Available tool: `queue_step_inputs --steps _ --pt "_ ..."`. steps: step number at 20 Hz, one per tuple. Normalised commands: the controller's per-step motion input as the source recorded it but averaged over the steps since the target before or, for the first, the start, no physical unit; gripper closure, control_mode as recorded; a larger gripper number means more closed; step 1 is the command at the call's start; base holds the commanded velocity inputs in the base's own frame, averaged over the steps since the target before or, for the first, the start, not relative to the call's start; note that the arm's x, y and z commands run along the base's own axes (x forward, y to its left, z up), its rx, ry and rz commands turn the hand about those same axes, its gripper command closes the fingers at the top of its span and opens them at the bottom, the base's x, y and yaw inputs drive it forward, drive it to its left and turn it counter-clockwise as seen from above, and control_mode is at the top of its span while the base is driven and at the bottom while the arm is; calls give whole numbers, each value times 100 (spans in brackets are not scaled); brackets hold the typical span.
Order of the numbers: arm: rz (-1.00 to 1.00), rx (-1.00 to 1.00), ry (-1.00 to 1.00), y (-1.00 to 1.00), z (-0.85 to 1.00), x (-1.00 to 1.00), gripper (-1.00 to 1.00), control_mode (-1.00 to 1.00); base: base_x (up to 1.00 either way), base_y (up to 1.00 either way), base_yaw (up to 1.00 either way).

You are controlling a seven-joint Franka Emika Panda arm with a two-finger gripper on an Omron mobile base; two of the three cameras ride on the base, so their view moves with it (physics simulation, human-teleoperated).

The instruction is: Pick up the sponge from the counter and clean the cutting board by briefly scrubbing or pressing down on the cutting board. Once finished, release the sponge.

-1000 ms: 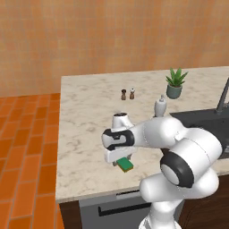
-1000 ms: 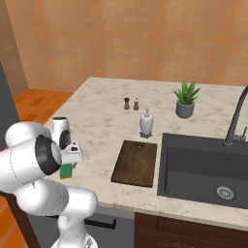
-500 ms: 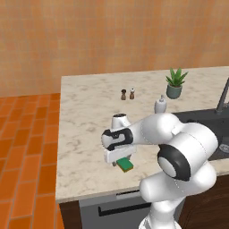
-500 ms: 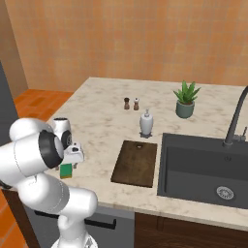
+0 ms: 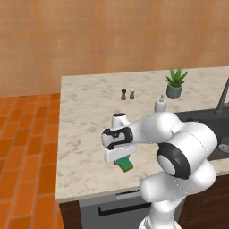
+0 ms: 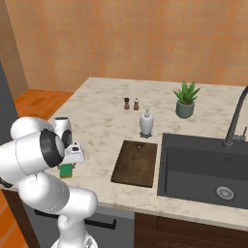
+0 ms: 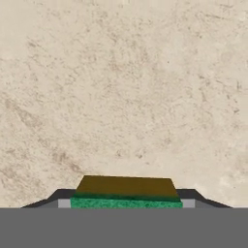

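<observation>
My fingers [image 7: 60, 202] are pinched onto the sponge [image 7: 127, 193], one against each long side, so its short width runs straight across the gap between them and its green face lies toward my palm. It sits low over the counter [image 7: 126, 87], at or just above the marble; I cannot tell which. My gripper [image 5: 120, 157] is near the front edge. The cutting board [image 6: 135, 162] lies off to my right, well apart from the sponge, beside the sink [image 6: 203, 169]. I judge the next move is a lift, then a carry across to the board.
</observation>
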Motion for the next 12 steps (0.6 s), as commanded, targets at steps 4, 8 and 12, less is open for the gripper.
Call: queue_step_inputs --steps 4,8,12 --pt "0 0 0 -5 25 0 100 -100 0 0 0" --pt "0 1 0 -37 42 5 100 -100 0 0 0" --pt "0 0 -6 -19 48 0 100 -100 0 0 0"
